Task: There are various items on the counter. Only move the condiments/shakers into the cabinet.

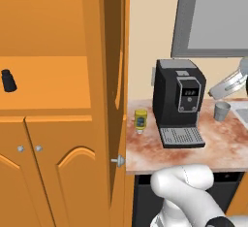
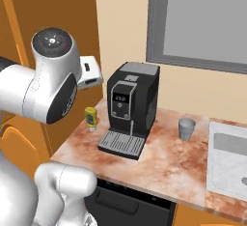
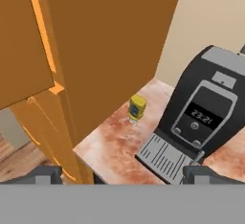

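Cabinet (image 1: 53,75) is the big orange thing on the left, upper door swung open, and the black shaker (image 1: 8,81) stands on its shelf. Arm (image 2: 46,85) is bent up high beside the cabinet, and the gripper (image 3: 122,173) looks down at the counter (image 1: 218,141) with its jaws spread wide, holding nothing. Coffee machine (image 1: 178,102) sits mid-counter. Grey cup (image 1: 222,110) stands to its right, can't tell what's in it. Mustard (image 1: 141,120) stands upright near the counter's left edge, just left of the machine.
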Available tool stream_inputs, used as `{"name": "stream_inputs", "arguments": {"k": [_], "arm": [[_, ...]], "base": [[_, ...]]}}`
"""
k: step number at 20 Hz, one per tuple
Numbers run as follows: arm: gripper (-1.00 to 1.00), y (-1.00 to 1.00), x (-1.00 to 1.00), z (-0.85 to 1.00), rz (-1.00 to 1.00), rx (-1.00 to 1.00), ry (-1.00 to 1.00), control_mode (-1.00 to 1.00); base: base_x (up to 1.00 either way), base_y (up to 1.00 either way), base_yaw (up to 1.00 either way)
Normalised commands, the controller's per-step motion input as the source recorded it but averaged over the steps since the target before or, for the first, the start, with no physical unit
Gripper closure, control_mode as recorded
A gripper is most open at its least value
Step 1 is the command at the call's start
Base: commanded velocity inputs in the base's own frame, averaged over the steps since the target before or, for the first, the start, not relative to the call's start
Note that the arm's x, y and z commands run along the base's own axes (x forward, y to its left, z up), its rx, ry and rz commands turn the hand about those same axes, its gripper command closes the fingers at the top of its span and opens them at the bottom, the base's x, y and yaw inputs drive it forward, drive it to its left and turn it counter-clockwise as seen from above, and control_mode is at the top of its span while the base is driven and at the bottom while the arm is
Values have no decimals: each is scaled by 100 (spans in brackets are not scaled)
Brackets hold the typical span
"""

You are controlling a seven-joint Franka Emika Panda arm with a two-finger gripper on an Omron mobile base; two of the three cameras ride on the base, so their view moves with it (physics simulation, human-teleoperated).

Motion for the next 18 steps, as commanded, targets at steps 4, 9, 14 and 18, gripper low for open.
{"name": "stream_inputs", "arguments": {"k": [4, 9, 14, 18], "arm": [[-100, 26, 2, 0, 32, -32, -3, -100], [-100, 14, 39, -4, 24, -27, 2, -100], [-100, 46, 52, 0, 9, -26, 11, -100], [-100, 32, 26, -3, 2, -10, 6, -100]], "base": [[0, 0, 0], [0, 0, 0], [0, 0, 0], [0, 0, 0]]}}
